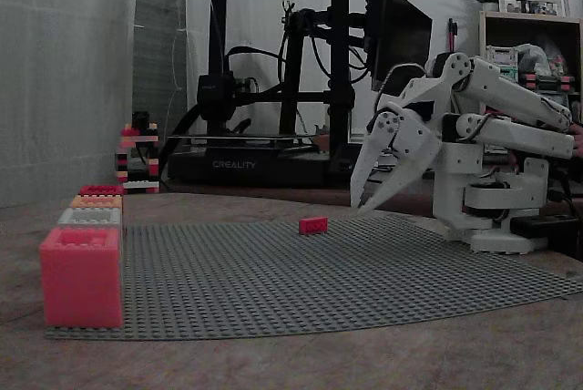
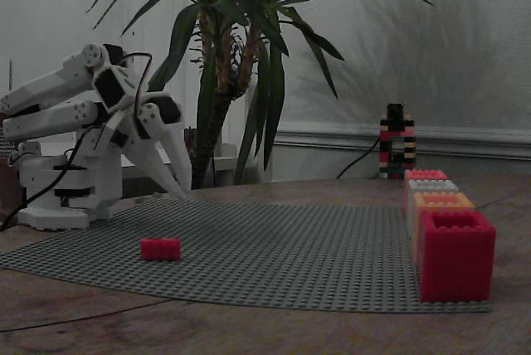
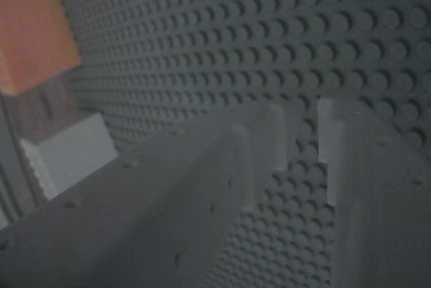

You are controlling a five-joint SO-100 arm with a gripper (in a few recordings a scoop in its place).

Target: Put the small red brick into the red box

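The small red brick (image 1: pixel 312 224) (image 2: pixel 160 248) lies alone on the grey studded baseplate (image 1: pixel 301 281) (image 2: pixel 282 247). A row of boxes lines the plate's edge. The nearest and largest is a salmon-red open box (image 1: pixel 80 276) (image 2: pixel 455 254), then a grey one (image 1: pixel 89 217), an orange one (image 1: pixel 96 200) and a small red one (image 1: pixel 100 189) (image 2: pixel 426 174). My white gripper (image 1: pixel 361 208) (image 2: pixel 184 195) (image 3: pixel 303 110) hangs tips-down just above the plate. It is a short way from the brick, open by a narrow gap and holding nothing.
A black 3D printer (image 1: pixel 273 71) and a small brick tower (image 1: pixel 137 158) (image 2: pixel 397 141) stand behind the plate. A potted plant (image 2: pixel 232 56) rises beside the arm's base (image 2: pixel 58 197). The wrist view shows an orange box (image 3: pixel 34 32) and a pale box (image 3: pixel 67 153) beyond the studs.
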